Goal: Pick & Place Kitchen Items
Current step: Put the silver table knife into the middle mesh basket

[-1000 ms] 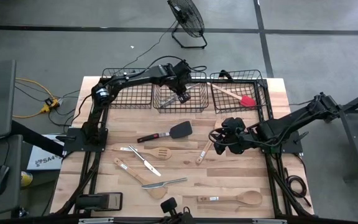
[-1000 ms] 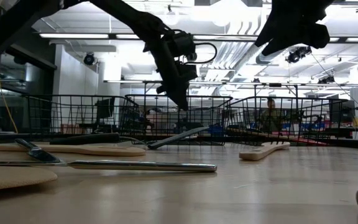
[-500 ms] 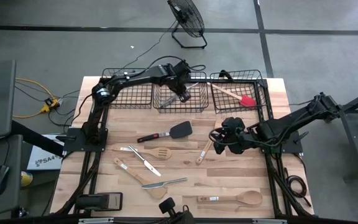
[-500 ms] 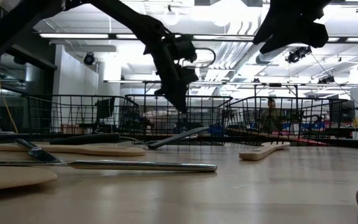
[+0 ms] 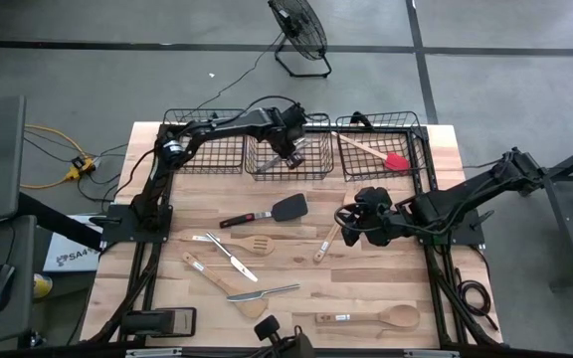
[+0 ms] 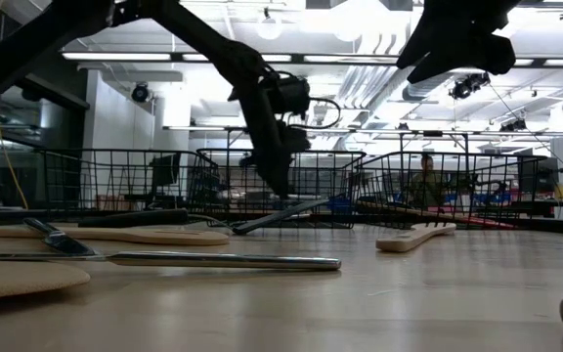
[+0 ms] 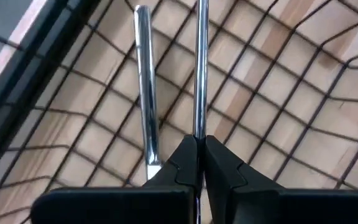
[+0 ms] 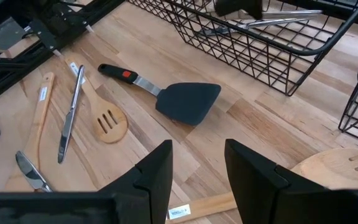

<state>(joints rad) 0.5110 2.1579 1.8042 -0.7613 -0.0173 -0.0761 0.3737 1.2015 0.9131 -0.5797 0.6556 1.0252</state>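
Placing step in hand, by the look of it. Left pincer [image 5: 288, 151] lowered into the middle black wire basket [image 5: 288, 171] at the far edge of the light wooden bench [image 5: 386, 283], fingers pinched tight on a slim silver metal utensil handle [image 7: 199, 68], seen between the pads in the left wrist view. Second silver metal handle [image 7: 144, 93] lying just beside it on the basket floor. Next move likely: spread the fingers, let the held piece drop among the wires, then lift straight up clear of the basket rim before swinging back toward the bench.

Still out on the bench, left to right: silver metal knives [image 5: 231, 257] crossed over a light wooden spatula [image 5: 212, 274]; a slotted light wooden spoon [image 5: 250, 244]; a black flat turner with a red-marked handle [image 5: 267, 213]; a short light wooden spatula [image 5: 323, 247]; a long light wooden spoon [image 5: 371, 318] near the front edge.

Red-headed spatula with a wooden handle [image 5: 376, 152] already lying in the right-hand black wire basket [image 5: 421, 149].

Right pincer [image 5: 351, 230] hovering above the bench near the short spatula, fingers spread, holding nothing. Free to go for the turner or the spatula.
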